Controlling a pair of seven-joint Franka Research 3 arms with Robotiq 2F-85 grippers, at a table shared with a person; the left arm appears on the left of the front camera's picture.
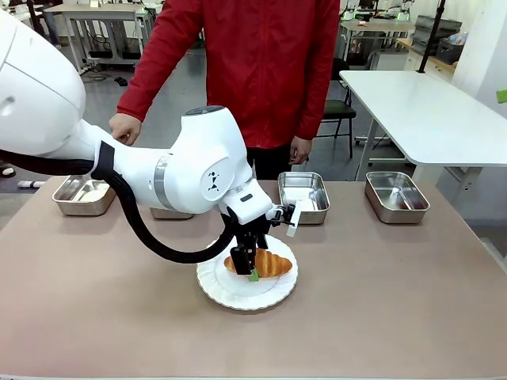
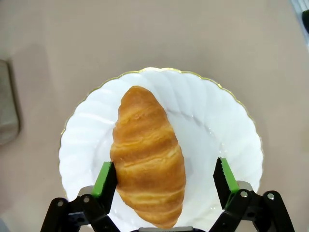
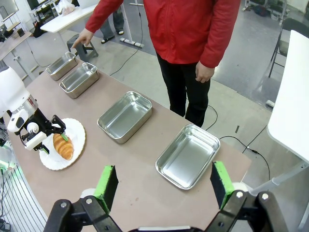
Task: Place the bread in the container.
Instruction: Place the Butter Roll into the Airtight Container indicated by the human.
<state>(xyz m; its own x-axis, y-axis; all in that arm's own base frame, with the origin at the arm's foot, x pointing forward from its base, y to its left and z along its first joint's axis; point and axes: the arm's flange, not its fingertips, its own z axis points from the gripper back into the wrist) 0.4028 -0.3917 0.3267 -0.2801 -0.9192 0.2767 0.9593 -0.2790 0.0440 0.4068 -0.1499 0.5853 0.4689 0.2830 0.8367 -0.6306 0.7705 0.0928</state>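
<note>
A white scalloped plate (image 1: 245,295) with a gold rim lay near the middle of the brown table (image 1: 396,301). A person (image 1: 269,63) in a red jacket stood at twelve o'clock beyond it. A white table (image 1: 428,111) stood at two o'clock, with a black chair (image 1: 338,113) beside it.

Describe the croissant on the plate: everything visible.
The croissant is golden-brown, glossy and ridged crosswise, tapering to both ends. It lies flat and whole on the white plate, off-centre. The left gripper straddles it with jaws open: one green pad sits right against its side, the other stands well clear.
</note>
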